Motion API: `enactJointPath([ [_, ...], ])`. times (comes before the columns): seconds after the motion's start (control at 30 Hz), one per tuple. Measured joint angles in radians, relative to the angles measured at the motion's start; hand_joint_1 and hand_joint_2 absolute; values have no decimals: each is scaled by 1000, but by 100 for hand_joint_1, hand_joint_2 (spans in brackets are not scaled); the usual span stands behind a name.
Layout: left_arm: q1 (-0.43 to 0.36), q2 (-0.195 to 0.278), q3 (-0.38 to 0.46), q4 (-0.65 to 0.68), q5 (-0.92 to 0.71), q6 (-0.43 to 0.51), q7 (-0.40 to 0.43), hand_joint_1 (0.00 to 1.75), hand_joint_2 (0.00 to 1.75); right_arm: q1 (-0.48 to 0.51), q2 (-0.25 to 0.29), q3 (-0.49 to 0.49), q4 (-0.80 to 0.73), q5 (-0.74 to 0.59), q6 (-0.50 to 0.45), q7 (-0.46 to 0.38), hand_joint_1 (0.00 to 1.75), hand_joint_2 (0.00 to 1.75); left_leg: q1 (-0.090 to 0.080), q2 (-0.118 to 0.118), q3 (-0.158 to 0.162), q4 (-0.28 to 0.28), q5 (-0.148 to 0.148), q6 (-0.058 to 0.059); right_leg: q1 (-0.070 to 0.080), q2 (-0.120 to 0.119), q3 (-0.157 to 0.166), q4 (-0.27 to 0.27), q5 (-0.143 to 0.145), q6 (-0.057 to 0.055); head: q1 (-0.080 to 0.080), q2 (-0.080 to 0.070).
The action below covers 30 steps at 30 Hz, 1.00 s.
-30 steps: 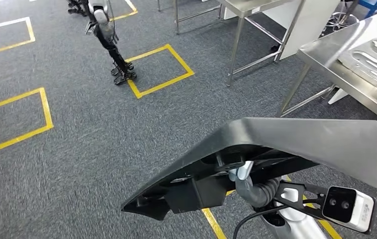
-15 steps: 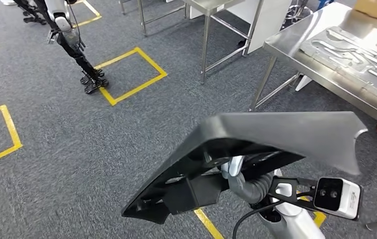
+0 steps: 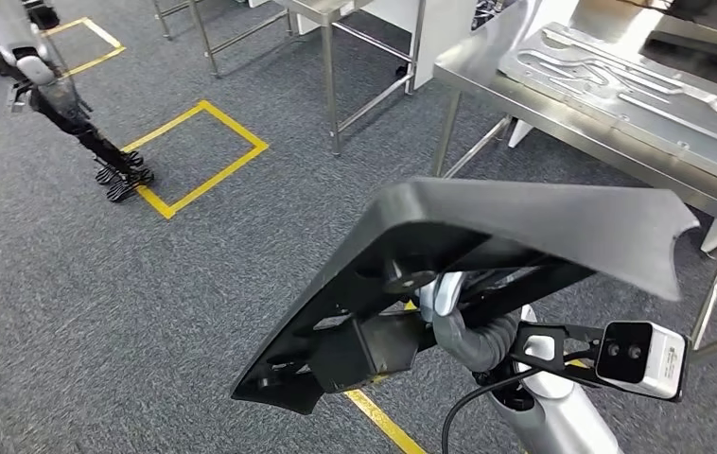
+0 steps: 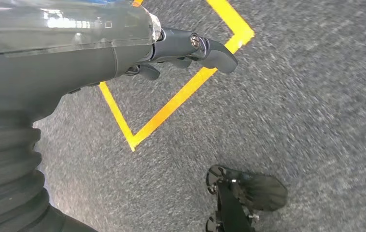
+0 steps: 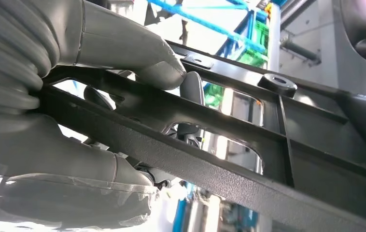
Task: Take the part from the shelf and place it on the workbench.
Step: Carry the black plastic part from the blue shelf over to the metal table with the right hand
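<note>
My right hand [image 5: 75, 121] grips the black part [image 3: 525, 236]: its rib sits clamped between thumb and fingers [image 5: 190, 89]. Left hand [image 4: 171, 48] holds nothing, fingers loosely curled. Bench [image 3: 563, 118] near.

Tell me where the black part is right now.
In the head view the black part is low and right of centre, gripped by the right robot hand, short of the steel workbench.

Grey carpet [image 3: 194, 284], yellow floor squares [image 3: 199, 151], second robot's leg [image 3: 90, 142], steel table frame [image 3: 336, 57]
</note>
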Motion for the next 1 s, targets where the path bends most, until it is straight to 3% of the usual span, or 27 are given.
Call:
enactJointPath([
  [0.07, 1, 2, -1, 0, -6, -2, 1, 0, 175, -8, -1, 1, 1, -2, -8, 3, 166, 175, 2, -41, -54, 117, -61, -6, -1, 19, 1, -1, 2, -7, 0, 0],
  [0.1, 2, 3, -1, 0, -8, -4, 2, 0, 175, -12, -1, 1, 3, -6, -11, 4, 166, 175, 3, -50, -87, 184, -88, -8, -1, 29, 0, -1, 2, -9, 0, 0],
  [0.13, 3, 4, -1, 0, -10, -6, 2, 0, 175, -15, -3, 2, 5, -14, -13, 5, 166, 175, 3, -53, -112, 231, -100, -9, 0, 41, 0, 0, 2, -9, 0, 0],
  [0.17, 4, 4, -2, 0, -12, -8, 3, 0, 175, -20, -6, 2, 9, -26, -15, 5, 166, 175, 3, -55, -122, 246, -93, -10, 0, 53, 1, 0, 2, -9, 0, 0],
  [0.23, 4, 6, -2, 0, -12, -12, 0, 0, 175, -36, -15, 3, 18, -52, -22, 4, 166, 175, 5, -64, -89, 162, -28, -7, -1, 78, 3, 4, 1, -7, 0, 0],
  [0.3, 4, 7, -2, 0, -12, -15, -5, 0, 175, -55, -25, 4, 29, -74, -32, -1, 166, 175, 10, -105, -32, 32, 28, -1, 0, 101, 1, 9, -1, 0, 0, 0],
  [0.37, 2, 8, -2, 0, -12, -16, -9, 0, 175, -70, -37, 6, 37, -91, -44, -8, 166, 175, 11, -132, -10, -21, 38, 7, -1, 120, -7, 13, 1, 12, 0, 0],
  [0.43, -2, 8, -1, 0, -11, -13, -11, 0, 175, -81, -51, 11, 45, -104, -57, -16, 166, 175, 9, -116, -9, -26, 40, 18, -3, 134, -14, 12, 5, 26, 0, 0],
  [0.5, -3, 8, 0, 0, -7, -9, -11, 0, 175, -90, -65, 16, 50, -112, -66, -24, 166, 175, 10, -93, -6, -33, 46, 34, -2, 99, -28, 41, -16, 36, 0, 0],
  [0.57, -1, 8, 2, 0, -3, -5, -11, 0, 175, -97, -74, 21, 56, -116, -69, -29, 166, 175, 8, -71, -6, -37, 47, 44, -1, 45, -80, 146, -73, 44, 0, 0],
  [0.63, 2, 8, 3, 0, 0, -2, -11, 0, 175, -98, -79, 27, 64, -120, -70, -34, 166, 175, 5, -47, -7, -37, 46, 48, -4, 29, -143, 272, -120, 51, 0, 0],
  [0.67, 2, 8, 3, 0, 1, -1, -11, 0, 175, -99, -82, 30, 67, -123, -70, -35, 166, 175, 4, -36, -7, -37, 45, 48, -6, 27, -156, 298, -120, 52, 0, 0],
  [0.7, 2, 8, 3, 0, 3, 0, -11, 0, 175, -100, -86, 33, 71, -126, -70, -36, 166, 175, 4, -25, -6, -36, 44, 48, -7, 23, -149, 282, -101, 53, 0, 0],
  [0.73, 1, 8, 3, 0, 4, 1, -11, 0, 175, -103, -91, 35, 74, -131, -70, -37, 166, 175, 4, -15, -4, -36, 42, 47, -7, 16, -121, 230, -69, 51, 0, 0],
  [0.8, 1, 7, 3, 0, 6, 3, -11, 0, 175, -115, -101, 38, 78, -148, -71, -38, 166, 175, 0, 3, 0, -34, 37, 41, -1, -21, -45, 87, -14, 41, 0, 0],
  [0.87, 1, 7, 5, 0, 9, 4, -11, 0, 175, -130, -111, 43, 83, -169, -75, -39, 166, 175, -5, 21, 4, -33, 32, 31, 8, -42, -9, 15, 2, 27, 0, 0],
  [0.93, -1, 6, 8, 0, 15, 2, -13, 0, 175, -139, -123, 50, 87, -184, -80, -42, 166, 175, -7, 38, 10, -35, 29, 21, 11, -24, -10, 8, 2, 18, 0, 0],
  [1.0, -2, 6, 13, -1, 20, -2, -20, 0, 175, -146, -133, 56, 89, -191, -84, -44, 166, 175, -4, 20, 7, -14, 9, 10, 5, -5, -6, 1, 7, 7, 0, 0],
])
